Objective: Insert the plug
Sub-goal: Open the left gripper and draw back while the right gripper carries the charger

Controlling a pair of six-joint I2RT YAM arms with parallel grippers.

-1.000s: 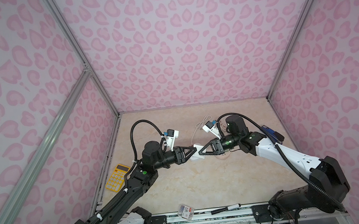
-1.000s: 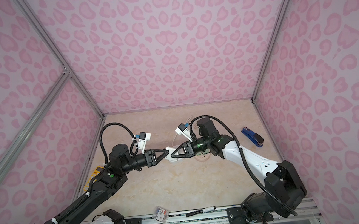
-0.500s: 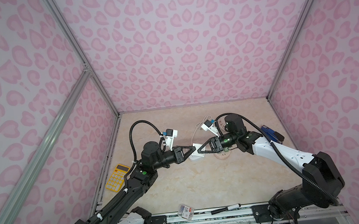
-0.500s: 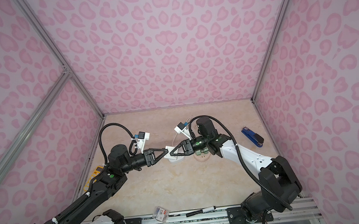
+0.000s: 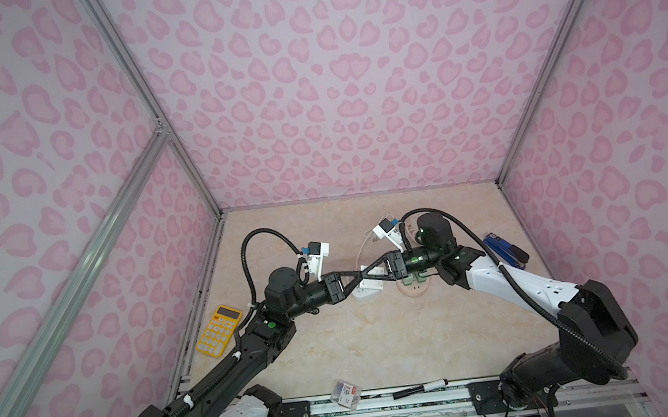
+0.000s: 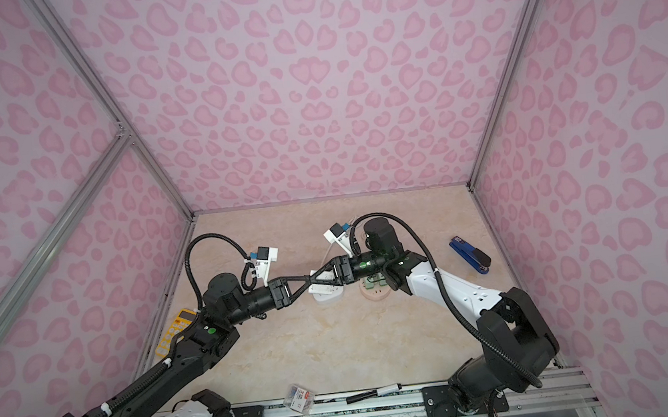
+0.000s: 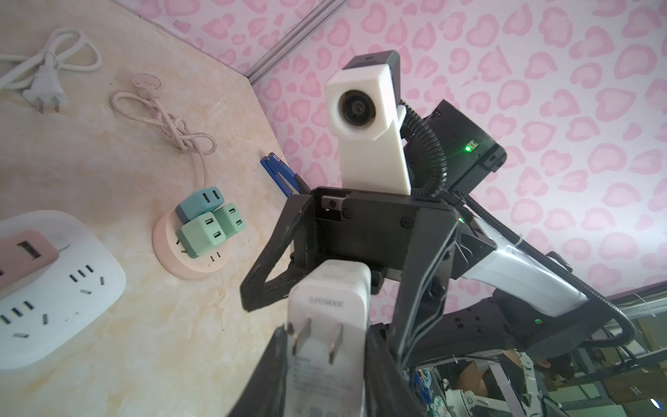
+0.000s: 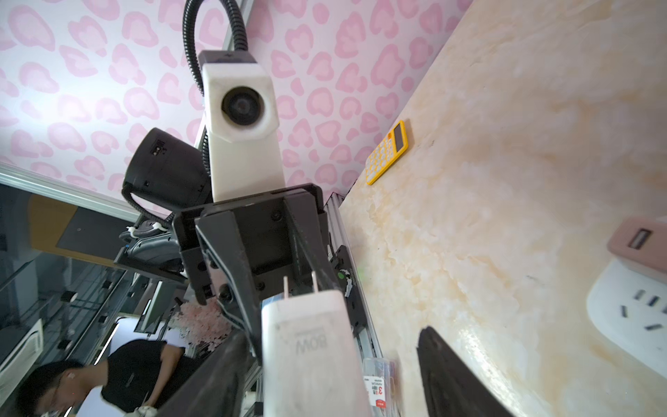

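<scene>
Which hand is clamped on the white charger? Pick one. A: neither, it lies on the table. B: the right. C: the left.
C: the left hand pinches the white charger at its pronged end, while the right hand stands open, with a clear gap beside the charger.

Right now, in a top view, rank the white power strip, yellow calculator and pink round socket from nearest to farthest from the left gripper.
1. White power strip, just under the left gripper, mid-table.
2. Pink round socket, to the right, just past the strip.
3. Yellow calculator, far left by the wall.
</scene>
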